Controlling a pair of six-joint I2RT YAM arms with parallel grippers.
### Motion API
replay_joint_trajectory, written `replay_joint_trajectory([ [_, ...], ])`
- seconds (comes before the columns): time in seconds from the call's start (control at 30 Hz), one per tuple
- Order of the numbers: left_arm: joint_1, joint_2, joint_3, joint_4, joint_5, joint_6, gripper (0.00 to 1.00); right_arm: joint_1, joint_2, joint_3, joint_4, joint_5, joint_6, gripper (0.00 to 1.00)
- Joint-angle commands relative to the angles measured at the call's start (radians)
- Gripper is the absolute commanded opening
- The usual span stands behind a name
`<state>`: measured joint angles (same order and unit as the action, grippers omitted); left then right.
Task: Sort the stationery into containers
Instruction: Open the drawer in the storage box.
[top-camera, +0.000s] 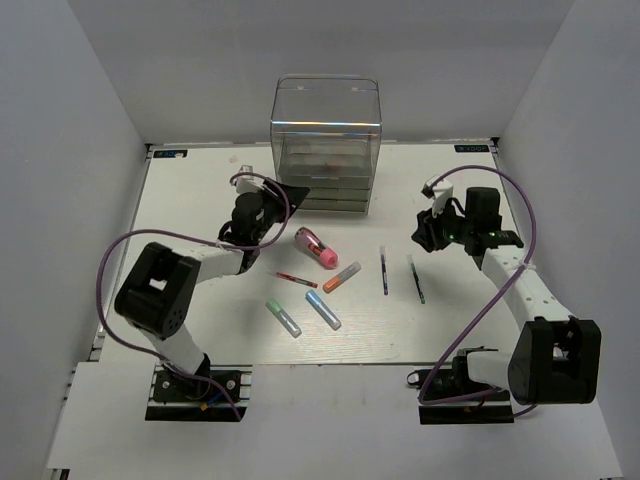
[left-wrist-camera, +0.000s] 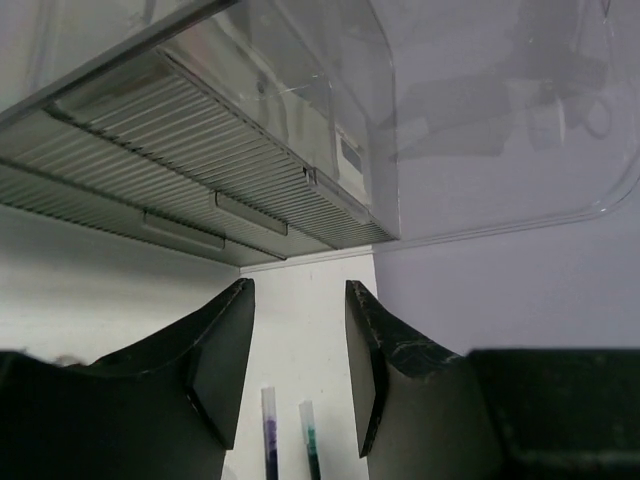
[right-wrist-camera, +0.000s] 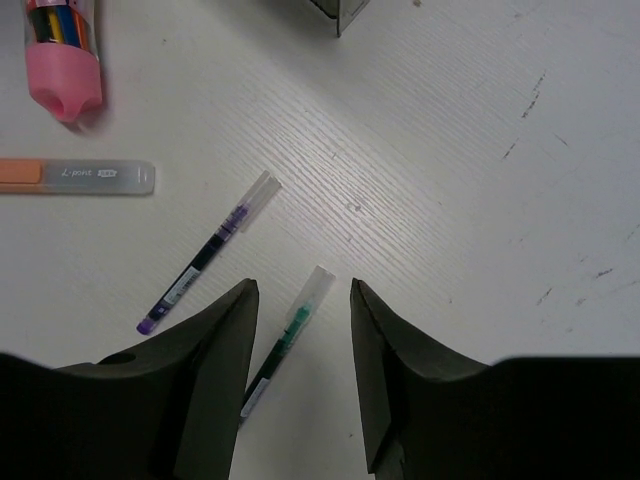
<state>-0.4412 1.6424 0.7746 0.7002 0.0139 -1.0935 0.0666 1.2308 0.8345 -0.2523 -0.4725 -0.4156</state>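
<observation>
Hovering over a white tabletop (top-camera: 200, 330), two robot arms face scattered stationery. The left pincer (left-wrist-camera: 298, 286), jaws apart and empty, points at the clear drawer cabinet (top-camera: 325, 140), close before its stacked shallow drawers near the left front corner. The right pincer (right-wrist-camera: 303, 286), likewise parted and holding nothing, hangs above the two thin dark pens. The green-inked pen (right-wrist-camera: 288, 330) lies on the tabletop with its clear cap showing in the gap between the fingers, and the purple-inked pen (right-wrist-camera: 205, 255) lies just beside it. Between the arms, in front of the cabinet, lie the fat pink marker (top-camera: 316, 247), orange marker (top-camera: 341, 277), thin red pen (top-camera: 295, 280), light-blue marker (top-camera: 322, 310) and green marker (top-camera: 283, 318), well apart from both pincers.
</observation>
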Motion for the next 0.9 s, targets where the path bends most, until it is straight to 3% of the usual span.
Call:
replay_joint_trajectory([
  [0.0,-0.013,0.069,0.049,0.183,-0.012,-0.008,0.52,-0.004,0.004,-0.006,0.062,-0.034,0.031,0.48],
  [0.23,-0.024,0.171,0.129,0.271,-0.022,-0.017,0.55,-0.004,0.001,-0.029,0.085,-0.054,0.029,0.47],
  [0.87,-0.024,0.307,0.248,0.280,-0.080,-0.028,0.54,-0.002,0.012,-0.023,0.085,-0.069,0.018,0.46],
])
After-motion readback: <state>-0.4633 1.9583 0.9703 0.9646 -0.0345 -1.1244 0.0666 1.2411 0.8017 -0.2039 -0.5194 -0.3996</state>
